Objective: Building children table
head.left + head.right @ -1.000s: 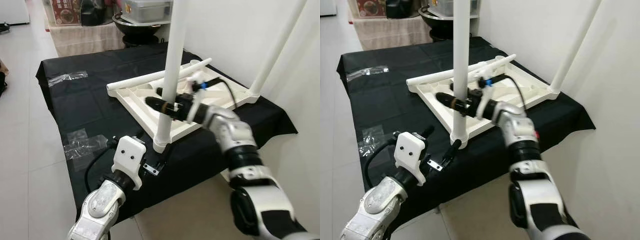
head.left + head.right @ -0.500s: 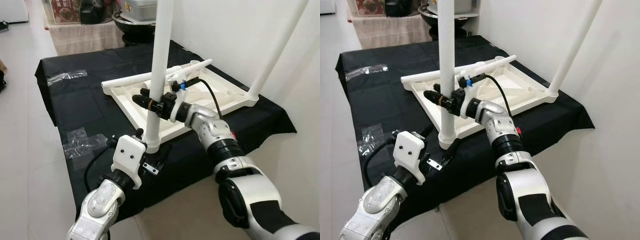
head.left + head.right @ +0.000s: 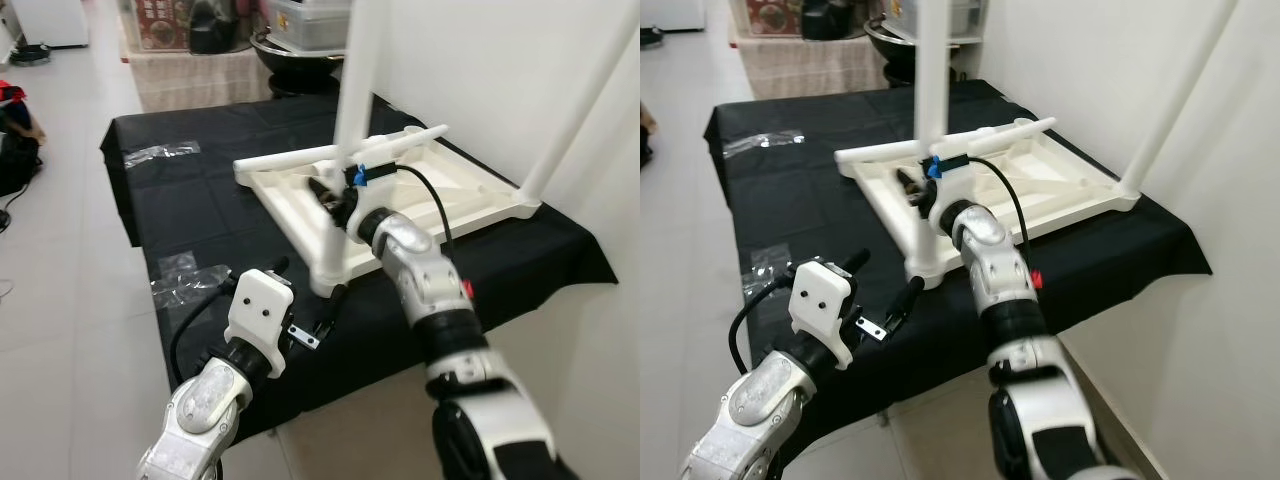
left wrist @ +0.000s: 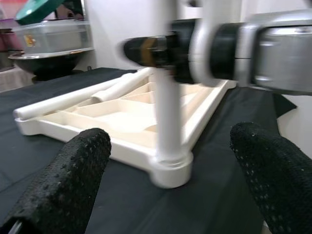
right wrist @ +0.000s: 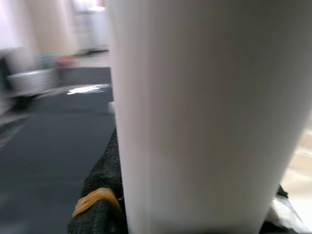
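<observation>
Gripping the upright white leg (image 3: 352, 110) with right hand (image 3: 335, 200) clamped round it, above the near corner of the upturned white table frame (image 3: 420, 195) lying on the black-draped tabletop (image 3: 190, 205). Left hand (image 3: 305, 300), fingers apart, poised just beside that corner at the tabletop's front edge.

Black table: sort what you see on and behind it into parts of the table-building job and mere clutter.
Job: upturned tabletop; upright leg gripped by right gripper; loose leg; far corner leg; left gripper.
Clutter: plastic wrappers; black bowl.
</observation>
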Available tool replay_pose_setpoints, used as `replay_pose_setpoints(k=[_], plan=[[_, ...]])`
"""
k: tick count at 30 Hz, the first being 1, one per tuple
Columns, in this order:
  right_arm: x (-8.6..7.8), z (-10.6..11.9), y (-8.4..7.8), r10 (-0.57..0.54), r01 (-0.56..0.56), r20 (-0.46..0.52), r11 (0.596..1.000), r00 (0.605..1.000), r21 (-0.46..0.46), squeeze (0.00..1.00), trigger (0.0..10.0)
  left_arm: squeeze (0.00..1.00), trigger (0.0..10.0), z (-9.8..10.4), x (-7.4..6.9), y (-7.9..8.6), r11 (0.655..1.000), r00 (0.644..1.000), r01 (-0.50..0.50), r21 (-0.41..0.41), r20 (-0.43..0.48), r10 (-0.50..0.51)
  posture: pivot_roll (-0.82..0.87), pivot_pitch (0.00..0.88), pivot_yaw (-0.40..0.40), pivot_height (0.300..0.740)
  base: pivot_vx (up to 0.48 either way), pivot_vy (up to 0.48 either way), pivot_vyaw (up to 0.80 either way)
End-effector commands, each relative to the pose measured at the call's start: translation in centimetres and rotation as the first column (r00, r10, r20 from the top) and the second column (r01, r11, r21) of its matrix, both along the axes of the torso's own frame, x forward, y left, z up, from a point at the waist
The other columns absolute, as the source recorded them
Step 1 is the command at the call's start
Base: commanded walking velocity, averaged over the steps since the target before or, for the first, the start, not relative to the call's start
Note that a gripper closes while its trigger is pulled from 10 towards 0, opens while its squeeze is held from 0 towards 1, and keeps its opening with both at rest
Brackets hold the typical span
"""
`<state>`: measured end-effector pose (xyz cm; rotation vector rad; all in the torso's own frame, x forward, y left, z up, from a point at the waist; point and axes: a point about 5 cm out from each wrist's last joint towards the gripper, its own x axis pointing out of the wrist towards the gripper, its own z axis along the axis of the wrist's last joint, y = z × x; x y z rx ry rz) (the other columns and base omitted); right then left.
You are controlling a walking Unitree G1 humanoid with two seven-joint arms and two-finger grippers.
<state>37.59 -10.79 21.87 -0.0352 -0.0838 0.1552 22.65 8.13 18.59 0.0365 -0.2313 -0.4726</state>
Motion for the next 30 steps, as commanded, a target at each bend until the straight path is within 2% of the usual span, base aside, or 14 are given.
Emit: replay_pose_setpoints(k=[1, 7, 8, 12, 13, 17, 18, 19, 20, 23, 25, 27, 28, 30], plan=[[-0.6, 1.0, -1.5, -0.155, 0.159, 0.059, 0.985, 0.986, -0.071, 0.00, 0.0, 0.00, 10.0, -0.2, 0.0, -0.2, 1.000, 1.000, 0.009, 0.003, -0.002, -0.009, 0.02, 0.023, -0.096, 0.740, 0.000, 0.000, 0.00], [-3.4, 0.4, -2.0, -0.346, 0.349, 0.081, 0.937, 0.935, -0.029, 0.00, 0.0, 0.00, 10.0, -0.1, 0.1, -0.3, 1.000, 1.000, 0.009, 0.000, -0.002, -0.009, 0.02, 0.034, -0.092, 0.740, 0.000, 0.000, 0.00], [-3.7, -0.2, -1.9, -0.356, 0.357, 0.044, 0.933, 0.933, -0.033, 0.00, 9.3, 0.00, 10.0, -0.1, 0.1, -0.2, 1.000, 1.000, 0.007, 0.000, -0.002, -0.007, 0.02, 0.033, -0.091, 0.740, 0.000, 0.000, 0.00], [-4.1, -0.9, -1.6, -0.335, 0.335, 0.007, 0.942, 0.942, -0.005, 0.00, 10.0, 0.00, 10.0, -0.1, 0.1, -0.2, 1.000, 1.000, 0.004, 0.001, -0.002, -0.004, 0.01, 0.032, -0.094, 0.740, 0.000, 0.000, 0.00], [-4.1, -0.5, -1.2, -0.284, 0.283, 0.041, 0.959, 0.958, 0.027, 1.00, 10.0, 0.00, 10.0, -0.2, 0.1, -0.1, 1.000, 1.000, 0.004, 0.002, -0.003, -0.004, 0.01, 0.036, -0.091, 0.740, 0.000, 0.000, 0.00], [-4.1, 0.4, -0.9, -0.250, 0.245, 0.097, 0.968, 0.963, 0.060, 1.00, 10.0, 0.00, 10.0, -0.2, 0.1, -0.1, 1.000, 1.000, 0.003, 0.002, -0.004, -0.003, 0.01, 0.038, -0.089, 0.740, 0.000, 0.000, 0.00], [-3.8, 0.8, -1.5, -0.260, 0.256, 0.106, 0.965, 0.960, 0.052, 0.84, 10.0, 0.00, 10.0, -0.2, 0.1, -0.1, 1.000, 1.000, 0.003, 0.000, -0.004, -0.003, 0.01, 0.038, -0.089, 0.740, 0.000, 0.000, 0.00], [-3.8, 0.8, -1.5, -0.260, 0.256, 0.106, 0.965, 0.960, 0.052, 0.84, 10.0, 0.00, 10.0, -0.2, 0.1, -0.1, 1.000, 1.000, 0.003, 0.000, -0.004, -0.003, 0.01, 0.038, -0.089, 0.740, 0.000, 0.000, 0.00], [-3.4, 1.1, -2.4, -0.283, 0.283, 0.109, 0.959, 0.953, 0.017, 0.00, 10.0, 0.00, 10.0, -0.2, 0.2, -0.1, 1.000, 1.000, 0.002, 0.001, -0.003, -0.002, 0.01, 0.040, -0.087, 0.740, 0.000, 0.000, 0.00], [-2.1, 1.0, -2.6, -0.134, 0.137, 0.058, 0.989, 0.989, -0.050, 0.00, 10.0, 0.00, 10.0, -0.1, 0.3, -0.1, 1.000, 1.000, -0.001, 0.000, 0.000, 0.001, 0.01, 0.040, -0.090, 0.740, 0.000, 0.000, 0.00], [-1.8, 0.0, -1.7, 0.104, -0.101, -0.053, 0.993, 0.993, 0.065, 0.00, 10.0, 0.00, 10.0, -0.1, 0.3, -0.1, 1.000, 1.000, -0.001, 0.000, 0.000, 0.001, 0.01, 0.040, -0.090, 0.740, 0.000, 0.000, 0.00], [-1.6, -1.2, -1.8, 0.359, -0.353, -0.125, 0.933, 0.925, 0.069, 0.00, 10.0, 0.00, 10.0, -0.1, 0.3, -0.1, 1.000, 1.000, 0.001, 0.000, -0.001, -0.001, 0.02, 0.045, -0.089, 0.740, 0.000, 0.000, 0.00], [-1.6, -1.2, -1.8, 0.359, -0.353, -0.125, 0.933, 0.925, 0.069, 0.00, 10.0, 0.00, 10.0, -0.1, 0.3, -0.1, 1.000, 1.000, 0.001, 0.000, -0.001, -0.001, 0.02, 0.045, -0.089, 0.740, 0.000, 0.000, 0.00], [-1.2, -1.8, -2.3, 0.471, -0.465, -0.160, 0.882, 0.868, 0.073, 0.00, 10.0, 0.00, 10.0, 0.0, 0.2, -0.2, 1.000, 1.000, 0.008, 0.000, 0.002, -0.008, 0.03, 0.049, -0.083, 0.740, 0.000, 0.000, 0.00]])
